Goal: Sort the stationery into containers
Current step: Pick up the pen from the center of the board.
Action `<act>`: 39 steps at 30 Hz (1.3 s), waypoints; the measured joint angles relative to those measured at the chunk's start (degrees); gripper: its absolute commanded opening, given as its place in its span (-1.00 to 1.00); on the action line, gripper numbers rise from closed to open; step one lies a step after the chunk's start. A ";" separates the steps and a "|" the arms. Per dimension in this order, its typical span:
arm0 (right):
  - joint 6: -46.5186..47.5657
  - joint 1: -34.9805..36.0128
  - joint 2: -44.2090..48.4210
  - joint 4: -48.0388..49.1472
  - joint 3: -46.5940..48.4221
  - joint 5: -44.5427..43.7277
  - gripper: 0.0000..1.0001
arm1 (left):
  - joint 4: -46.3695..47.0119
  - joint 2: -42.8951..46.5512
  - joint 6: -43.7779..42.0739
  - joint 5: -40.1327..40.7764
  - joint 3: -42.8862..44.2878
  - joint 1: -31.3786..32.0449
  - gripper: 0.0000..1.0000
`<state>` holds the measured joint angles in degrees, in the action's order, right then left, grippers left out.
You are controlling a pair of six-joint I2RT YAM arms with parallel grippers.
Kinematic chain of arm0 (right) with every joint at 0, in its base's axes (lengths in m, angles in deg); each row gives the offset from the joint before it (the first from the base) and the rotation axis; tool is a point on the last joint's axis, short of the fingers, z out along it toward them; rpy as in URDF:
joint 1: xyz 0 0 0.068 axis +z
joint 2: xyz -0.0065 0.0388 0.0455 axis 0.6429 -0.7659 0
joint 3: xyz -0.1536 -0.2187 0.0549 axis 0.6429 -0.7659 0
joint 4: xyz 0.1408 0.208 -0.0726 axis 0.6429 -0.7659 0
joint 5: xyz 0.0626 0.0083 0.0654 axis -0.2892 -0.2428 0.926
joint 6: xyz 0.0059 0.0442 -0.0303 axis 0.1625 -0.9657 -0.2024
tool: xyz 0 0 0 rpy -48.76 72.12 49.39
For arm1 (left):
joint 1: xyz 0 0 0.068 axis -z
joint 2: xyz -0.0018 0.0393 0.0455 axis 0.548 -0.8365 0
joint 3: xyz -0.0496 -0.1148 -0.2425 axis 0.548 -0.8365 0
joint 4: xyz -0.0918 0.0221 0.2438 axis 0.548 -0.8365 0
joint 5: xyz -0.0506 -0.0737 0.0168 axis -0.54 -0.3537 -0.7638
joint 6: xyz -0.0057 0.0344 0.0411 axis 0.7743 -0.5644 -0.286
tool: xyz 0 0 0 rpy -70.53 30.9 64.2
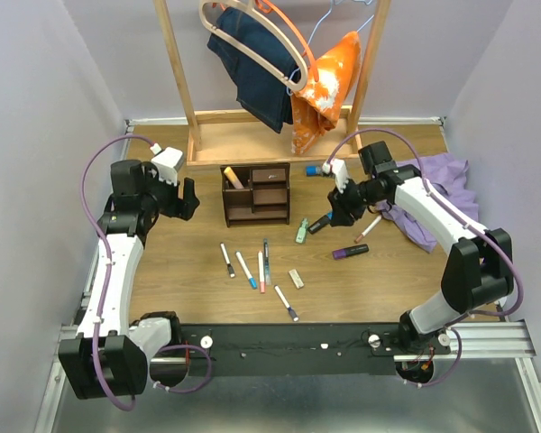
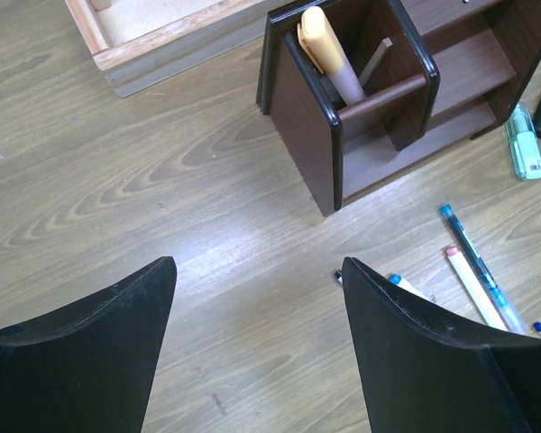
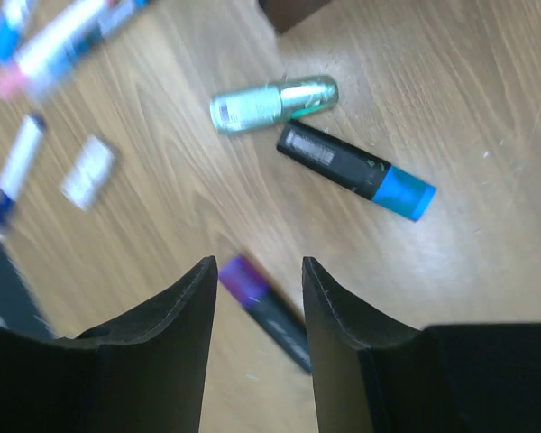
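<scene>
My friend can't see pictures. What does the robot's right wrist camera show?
The right gripper hangs over a wooden table with its black jaws apart, and a purple-tipped highlighter shows in the gap between them. Farther off, a blue-capped black highlighter lies beside a green highlighter.

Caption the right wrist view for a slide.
Open right end effector above a stubby purple highlighter; a green highlighter and a blue-capped black marker lie beyond on the wooden table.

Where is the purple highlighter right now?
The purple highlighter lies right of centre in the top view, just on the near side of the right gripper, right of the eraser.
</scene>
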<state>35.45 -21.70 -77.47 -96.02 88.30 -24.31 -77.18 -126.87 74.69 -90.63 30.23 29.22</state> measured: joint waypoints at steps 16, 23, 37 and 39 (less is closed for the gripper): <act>51.39 3.76 -0.35 -6.10 -9.97 -3.85 0.09 | -0.26 0.61 -0.70 -0.26 -2.73 0.00 0.65; 54.53 5.99 -3.19 -4.63 -12.83 -5.84 0.09 | -0.15 0.59 -0.37 -0.26 -2.97 0.00 0.64; 55.01 6.43 -6.03 -2.32 -14.12 -7.74 -0.69 | 0.15 0.22 0.26 -0.20 -3.58 0.00 0.64; 54.01 6.80 -5.86 -2.25 -14.08 -7.93 -0.77 | 0.13 0.09 0.52 -0.22 -3.63 0.00 0.64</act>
<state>89.45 -14.91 -83.33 -98.28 74.23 -32.24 -77.05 -126.78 75.22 -90.85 26.60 29.22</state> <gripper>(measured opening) 0.333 0.823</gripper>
